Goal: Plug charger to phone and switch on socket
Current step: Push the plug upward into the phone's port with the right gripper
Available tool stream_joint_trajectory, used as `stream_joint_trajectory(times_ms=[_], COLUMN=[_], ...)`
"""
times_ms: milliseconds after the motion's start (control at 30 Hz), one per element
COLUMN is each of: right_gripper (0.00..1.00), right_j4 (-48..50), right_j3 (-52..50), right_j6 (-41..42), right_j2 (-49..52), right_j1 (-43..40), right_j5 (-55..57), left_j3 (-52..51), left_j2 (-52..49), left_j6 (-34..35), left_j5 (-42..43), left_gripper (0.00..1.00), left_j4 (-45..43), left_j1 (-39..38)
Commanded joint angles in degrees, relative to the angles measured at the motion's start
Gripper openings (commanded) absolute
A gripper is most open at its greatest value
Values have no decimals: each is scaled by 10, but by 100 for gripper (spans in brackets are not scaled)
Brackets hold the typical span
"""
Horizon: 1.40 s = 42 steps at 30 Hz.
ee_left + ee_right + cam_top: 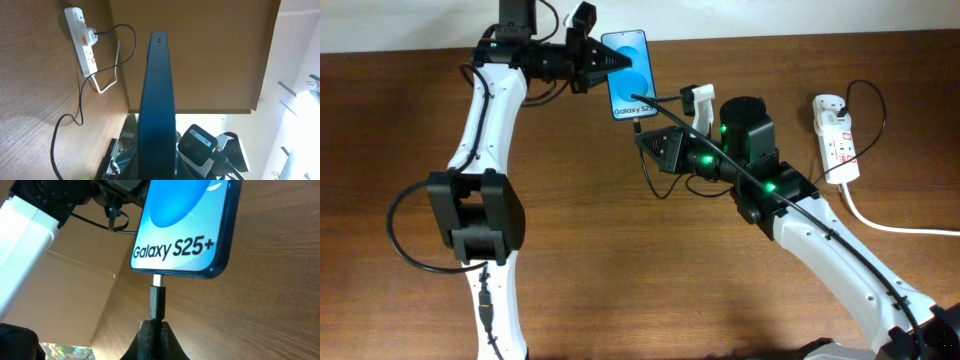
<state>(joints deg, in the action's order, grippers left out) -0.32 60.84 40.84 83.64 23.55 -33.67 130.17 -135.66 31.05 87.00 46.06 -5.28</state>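
Blue-framed phone (630, 72) is clamped in the left gripper (598, 58), jaws pressed onto its side edge, screen lit. Right gripper (156, 332), just below the phone's bottom edge, pinches the charger (157, 302) plug. The metal tip meets the port, can't tell if it's fully seated. Socket (835, 135) lies flat on the wooden table (620, 280), well apart to the right gripper's right, with a black cable plugged in.

Overhead looks down; both wrist cameras closely share the phone (180, 225).
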Motion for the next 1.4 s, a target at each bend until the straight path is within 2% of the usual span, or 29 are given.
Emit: stream_joint_trajectory(times_ms=[0,1367], right_gripper=[4,4], right_j4=[12,-7], right_j3=[-1,-1], right_j6=[2,2], right_j2=[3,3], right_j1=[-4,-13], right_j5=[3,10], left_j3=[7,7], left_j2=[6,6], left_j6=[-10,-14], left_j5=[29,31], left_gripper=[0,0], left_j4=[-1,-2], left_j1=[0,-7])
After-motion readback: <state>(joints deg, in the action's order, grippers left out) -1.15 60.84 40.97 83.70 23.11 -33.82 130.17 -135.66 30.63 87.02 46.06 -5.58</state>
